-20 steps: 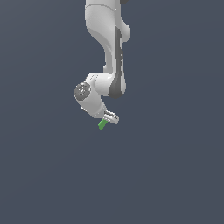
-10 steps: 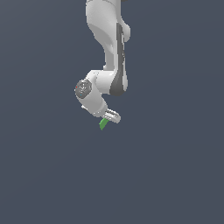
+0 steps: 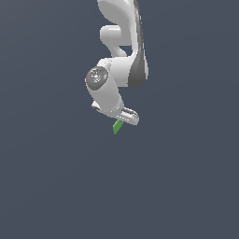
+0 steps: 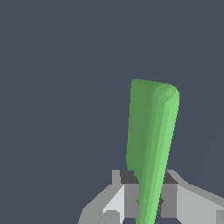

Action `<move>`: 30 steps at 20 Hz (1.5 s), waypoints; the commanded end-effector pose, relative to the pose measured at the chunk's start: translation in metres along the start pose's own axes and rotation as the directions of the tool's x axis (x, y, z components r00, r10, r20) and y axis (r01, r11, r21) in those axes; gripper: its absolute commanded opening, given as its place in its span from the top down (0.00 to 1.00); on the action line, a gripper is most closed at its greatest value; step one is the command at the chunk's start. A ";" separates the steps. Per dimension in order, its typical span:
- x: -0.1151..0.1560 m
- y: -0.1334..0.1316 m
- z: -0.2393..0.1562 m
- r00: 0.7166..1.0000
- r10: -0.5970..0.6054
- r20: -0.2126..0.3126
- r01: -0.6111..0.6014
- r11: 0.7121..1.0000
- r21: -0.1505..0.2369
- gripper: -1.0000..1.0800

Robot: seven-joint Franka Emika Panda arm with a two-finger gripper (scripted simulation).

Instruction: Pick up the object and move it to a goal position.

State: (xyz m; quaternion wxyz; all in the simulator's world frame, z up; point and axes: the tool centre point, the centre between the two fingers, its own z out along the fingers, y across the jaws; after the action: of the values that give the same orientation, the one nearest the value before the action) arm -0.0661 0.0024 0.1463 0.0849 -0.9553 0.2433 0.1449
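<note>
Object [image 3: 117,126] is clamped between the closed gripper [image 3: 122,120] fingers, protruding just below them. Arm and object are raised slightly versus a second ago; carry to goal is judged underway.

The arm [image 3: 126,51] comes down from the top of the exterior view, a little right of centre, and bends toward the exterior view's left at its wrist. The gripper [image 3: 122,119] sits at its lower end. The sliver [image 3: 117,126] sticks out below it, slanting down toward the exterior view's left. In the wrist view the sliver [image 4: 152,144] stands between the jaws, apparently touching both, its narrow end between them.
</note>
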 end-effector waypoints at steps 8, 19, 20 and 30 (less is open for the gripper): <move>-0.035 -0.066 -0.088 1.000 0.000 -0.001 0.000 1.000 -0.001 1.00; -0.067 -0.134 -0.176 1.000 -0.001 0.000 0.001 1.000 -0.001 1.00; -0.070 -0.139 -0.182 1.000 -0.001 0.000 0.001 1.000 0.000 1.00; -0.087 -0.180 -0.234 1.000 -0.001 0.000 0.001 1.000 0.001 1.00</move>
State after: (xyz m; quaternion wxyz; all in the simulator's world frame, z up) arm 0.0018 0.1378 0.4031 0.0855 -0.9555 0.2427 0.1446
